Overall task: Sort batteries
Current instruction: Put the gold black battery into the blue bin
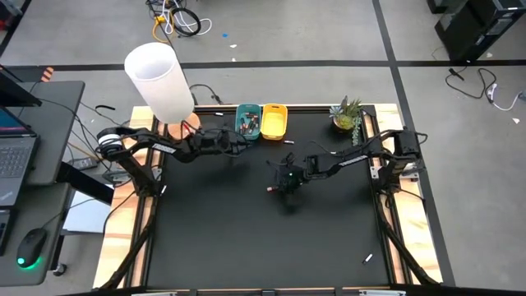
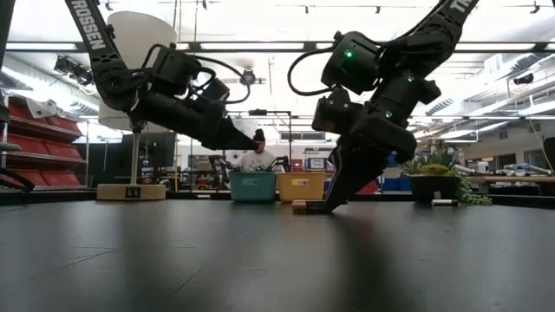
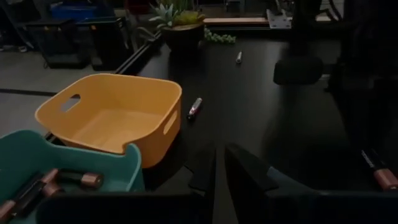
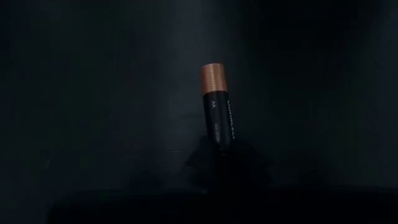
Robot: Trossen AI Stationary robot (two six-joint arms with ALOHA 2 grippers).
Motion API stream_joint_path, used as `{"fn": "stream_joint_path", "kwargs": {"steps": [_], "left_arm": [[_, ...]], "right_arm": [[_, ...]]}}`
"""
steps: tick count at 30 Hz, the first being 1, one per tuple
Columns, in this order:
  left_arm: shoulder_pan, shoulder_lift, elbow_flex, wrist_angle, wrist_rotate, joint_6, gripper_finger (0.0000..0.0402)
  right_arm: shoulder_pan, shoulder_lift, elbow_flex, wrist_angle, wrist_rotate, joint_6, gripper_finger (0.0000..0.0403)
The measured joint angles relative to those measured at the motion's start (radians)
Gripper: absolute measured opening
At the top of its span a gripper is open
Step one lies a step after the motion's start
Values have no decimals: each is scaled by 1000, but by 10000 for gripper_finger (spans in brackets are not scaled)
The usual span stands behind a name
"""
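Gripped battery [image 4: 217, 106] fills the right wrist view: black body, copper cap pointing away from the lens, other end lost in the dark fingertips. R hand [image 1: 283, 182] sits near desk [image 1: 246, 238] centre, narrow, clamped on that cell. Low view adds what the wrist view lacks: the cell lies flat at desk level and projects sideways from the fingertips, with the R arm dropping steeply from above, wrist bent.

L hand [image 3: 217, 152] hangs above the desk just off the near wall of the teal bin [image 3: 118, 165], at the far edge. Fingers narrow, only a thin slit between them. L arm reaches roughly level from the left edge.

L wrist view only: batteries in teal bin [image 3: 78, 179], black w/ copper ends, partly cut off by the frame. Yellow bin [image 3: 155, 134] touches the teal one. Loose battery [image 3: 194, 107] lies on the desk just beside the yellow bin; second cell [image 3: 239, 57] lies nearer the potted plant [image 3: 177, 18] at the far right corner.

High view only: small whitish cell [image 1: 369, 258] near the front right corner. Type hard to make out.
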Motion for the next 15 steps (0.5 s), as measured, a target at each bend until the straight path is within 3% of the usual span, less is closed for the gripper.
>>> {"fn": "stream_joint_path", "kwargs": {"steps": [4,10,15], "left_arm": [[0,0,0,-2,-9,-3,49],[-17,0,0,-85,193,62,49],[-81,0,0,-95,200,104,71]], "right_arm": [[-1,0,-1,-3,1,-16,16],[10,1,-4,34,-40,-51,16],[-9,-1,-8,100,-53,-91,22]]}}
